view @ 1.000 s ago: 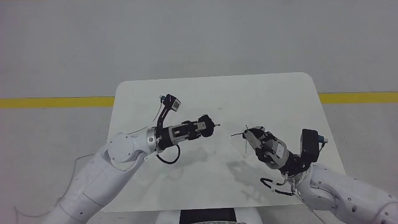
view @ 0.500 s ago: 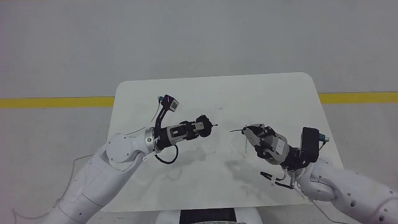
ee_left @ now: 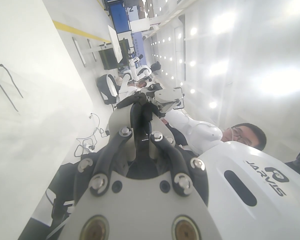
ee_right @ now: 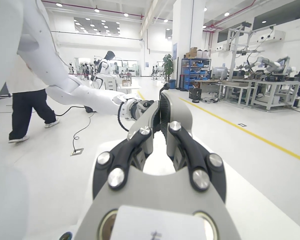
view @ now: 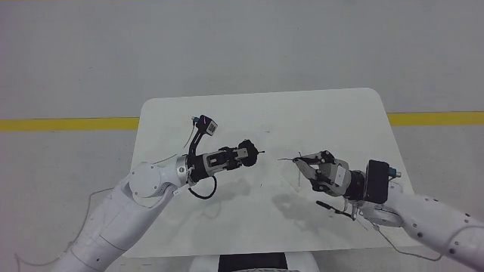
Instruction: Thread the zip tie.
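Note:
My left gripper point(view: 252, 151) hovers over the middle of the white table point(view: 340, 113), shut on a short black zip tie end point(view: 261, 152) that pokes out toward the other arm. In the left wrist view the fingertips point(ee_left: 139, 100) are pressed together on that black piece. My right gripper point(view: 305, 163) faces it from the right, shut on a thin black zip tie point(view: 286, 159) whose free tip points at the left gripper, a small gap apart. In the right wrist view that zip tie point(ee_right: 163, 89) curls up from between the closed fingers, and the left gripper point(ee_right: 142, 106) is just beyond.
Two spare black zip ties point(ee_left: 11, 81) lie on the table. A thin dark cable hangs from the right arm's wrist. A person point(ee_right: 30, 93) walks on the floor far behind the left arm.
My right wrist has turned and its forearm has swung outward to the right, lifting the zip tie's tip slightly toward the left gripper. The left gripper drew back a little, then held still.

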`<state>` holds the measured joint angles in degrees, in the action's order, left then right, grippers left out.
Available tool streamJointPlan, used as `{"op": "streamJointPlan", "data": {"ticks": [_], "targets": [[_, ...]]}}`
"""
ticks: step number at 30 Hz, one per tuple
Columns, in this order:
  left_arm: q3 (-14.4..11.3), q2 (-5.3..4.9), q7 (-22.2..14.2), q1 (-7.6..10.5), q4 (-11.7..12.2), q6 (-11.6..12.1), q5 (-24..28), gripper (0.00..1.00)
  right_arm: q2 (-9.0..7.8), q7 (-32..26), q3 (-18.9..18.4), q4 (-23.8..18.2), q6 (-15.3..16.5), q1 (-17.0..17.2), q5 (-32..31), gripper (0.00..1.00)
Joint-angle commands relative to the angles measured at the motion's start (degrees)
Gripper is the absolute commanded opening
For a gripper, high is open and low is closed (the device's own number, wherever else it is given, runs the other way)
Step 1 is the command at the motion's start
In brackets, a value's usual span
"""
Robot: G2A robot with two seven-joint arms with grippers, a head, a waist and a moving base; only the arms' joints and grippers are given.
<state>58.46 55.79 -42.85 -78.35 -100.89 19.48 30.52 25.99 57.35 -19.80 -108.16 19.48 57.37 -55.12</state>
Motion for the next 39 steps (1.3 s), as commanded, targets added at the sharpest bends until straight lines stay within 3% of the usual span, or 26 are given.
{"op": "streamJointPlan", "data": {"ticks": [1,6,7,18,23,30,39], "targets": [[0.0,0.0,0.0,0.0,0.0,0.0,0.0,0.0,0.14,1.74,3.03,1.34,0.0,-3.02,-0.84,0.0],[0.0,0.0,0.0,0.0,0.0,0.0,0.0,0.0,0.87,5.28,10.05,5.26,0.0,-10.96,-0.38,0.0],[0.0,0.0,0.0,0.0,0.0,0.0,0.0,0.0,1.07,5.5,10.05,5.74,0.0,-11.74,-0.14,0.0],[0.0,0.0,0.0,0.0,0.0,0.0,0.0,0.0,3.59,3.7,10.05,7.63,0.0,-14.14,1.05,0.0],[0.0,0.0,0.0,0.0,0.0,0.0,0.0,0.0,3.97,-1.94,10.05,5.22,0.0,-13.64,8.19,0.0],[0.0,0.0,0.0,0.0,0.0,0.0,0.0,0.0,2.52,-8.75,10.05,-0.05,0.0,-12.34,21.81,0.0],[0.0,0.0,0.0,0.0,0.0,0.0,0.0,0.0,-1.41,-18.58,9.88,-3.93,0.0,-10.18,39.78,0.0]]}}
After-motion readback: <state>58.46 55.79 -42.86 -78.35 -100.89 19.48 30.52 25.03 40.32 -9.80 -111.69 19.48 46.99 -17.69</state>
